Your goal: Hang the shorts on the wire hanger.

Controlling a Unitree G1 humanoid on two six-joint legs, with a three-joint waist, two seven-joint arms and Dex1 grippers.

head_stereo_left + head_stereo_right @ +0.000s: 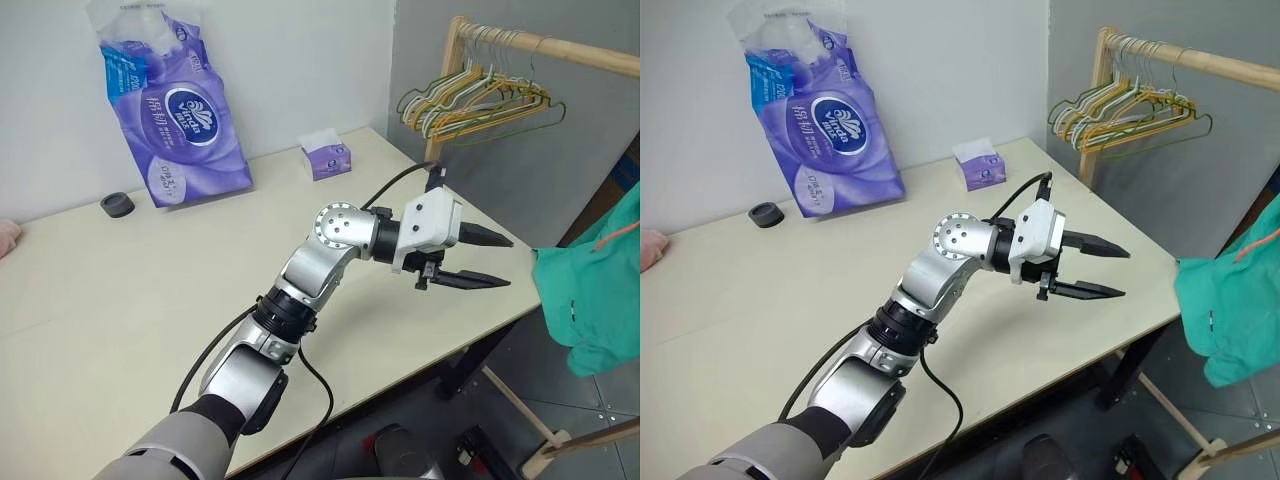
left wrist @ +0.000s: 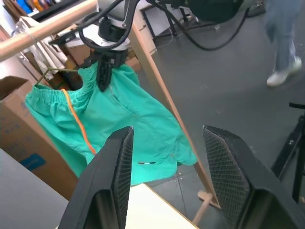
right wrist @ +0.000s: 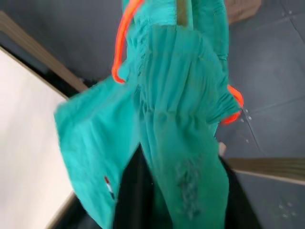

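Shorts [image 1: 598, 290] hang off the tabletop [image 1: 150, 300] edge at 3 o'clock, bunched waistband up in the right hand [image 2: 102, 76], which pinches the fabric. Left hand [image 1: 478, 258] is open, empty, aimed at them. Light, limp, thin cloth that sags and folds. Best hold looks like the elastic waistband near the orange cord [image 2: 78, 121]; the legs would slide.

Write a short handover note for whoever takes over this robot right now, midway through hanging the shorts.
Left gripper: open, empty, level over the table edge, pointing at the shorts.
Right gripper: at the shorts' waistband, under the wooden rail; grip unclear.
Wire hanger: thin wire visible beside the waistband.
Done: shorts hang clear of the table.
Left: confirm they sit on the hanger, then release.
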